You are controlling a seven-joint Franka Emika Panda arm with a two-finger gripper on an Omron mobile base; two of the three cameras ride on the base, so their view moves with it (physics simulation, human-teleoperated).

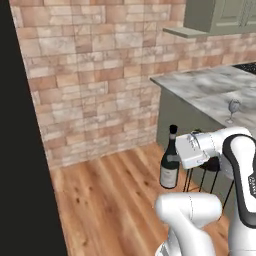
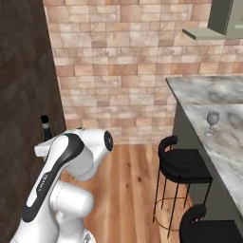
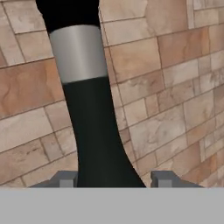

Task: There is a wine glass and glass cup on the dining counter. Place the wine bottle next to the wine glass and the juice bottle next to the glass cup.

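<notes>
The wine bottle (image 1: 170, 165) stands upright between the jaws, neck pointing up

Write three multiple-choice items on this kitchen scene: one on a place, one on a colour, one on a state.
1. Where does the wine glass stand?
A. on the floor
B. on the dining counter
C. on a stool

2. What colour are the stool seats?
A. black
B. red
C. white

3. What is the state of the wine bottle?
A. lying on the counter
B. standing on the floor
C. held upright in the tool, off the floor

Answers:
1 B, the right base view shows the glass on the marble top.
2 A, both seats there are black.
3 C, the hand view has the tool's fingers on either side of the bottle, and the left base view shows it upright in the air.
</notes>
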